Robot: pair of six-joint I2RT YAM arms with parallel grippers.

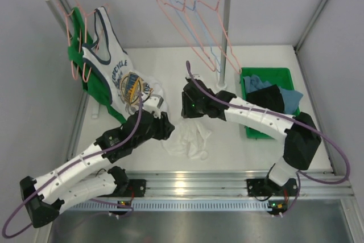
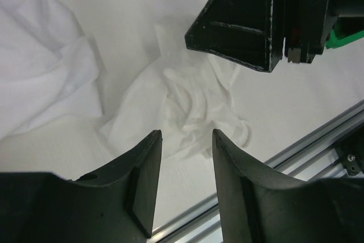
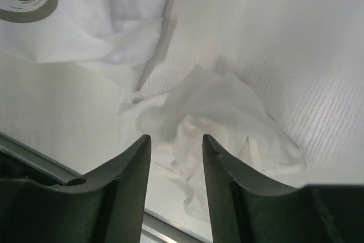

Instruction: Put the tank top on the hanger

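Observation:
The plain white tank top (image 1: 187,138) lies crumpled on the table near the front rail, also seen in the left wrist view (image 2: 182,106) and the right wrist view (image 3: 222,112). My left gripper (image 1: 169,129) hovers at its left edge, jaws open and empty (image 2: 186,135). My right gripper (image 1: 190,112) hangs just above the heap's far side, open (image 3: 176,138), with a blurred fold of the fabric under its tips and nothing pinched between them. Pink wire hangers (image 1: 69,32) hang on the rail at both ends; none is near the tank top.
A printed white tank top with navy trim (image 1: 122,78) and a green garment (image 1: 77,55) hang at the rail's left end and trail onto the table. A blue wire hanger (image 1: 196,21) hangs near the right post (image 1: 226,27). A green bin (image 1: 267,72) of clothes sits at the right.

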